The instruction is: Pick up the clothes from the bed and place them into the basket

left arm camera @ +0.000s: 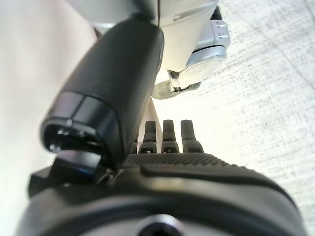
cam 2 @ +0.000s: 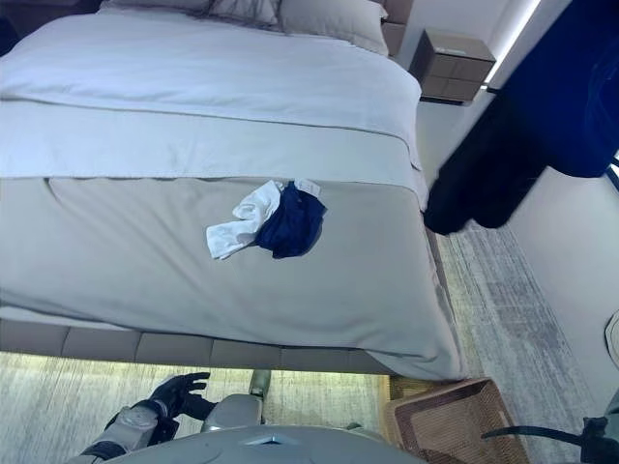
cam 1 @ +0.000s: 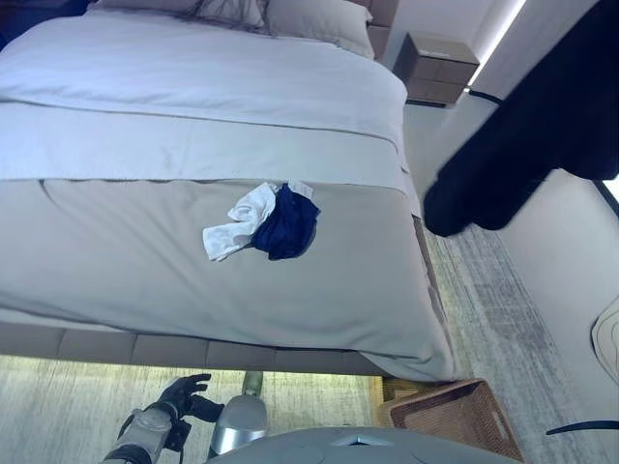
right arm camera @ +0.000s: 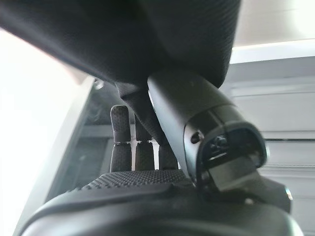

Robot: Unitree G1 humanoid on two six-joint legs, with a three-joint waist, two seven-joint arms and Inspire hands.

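A white garment and a navy garment lie bunched together on the grey bed cover, right of the middle. A large dark garment hangs in the air at the upper right, past the bed's right side. In the right wrist view this dark cloth drapes over my right hand and runs down between its thumb and fingers. My left hand hangs low by the bed's foot, fingers relaxed and empty. A brown wicker basket stands on the floor at the bed's near right corner.
Pillows lie at the head of the bed. A brown nightstand stands at the far right beside it. A grey rug runs along the bed's right side. A white object shows at the right edge.
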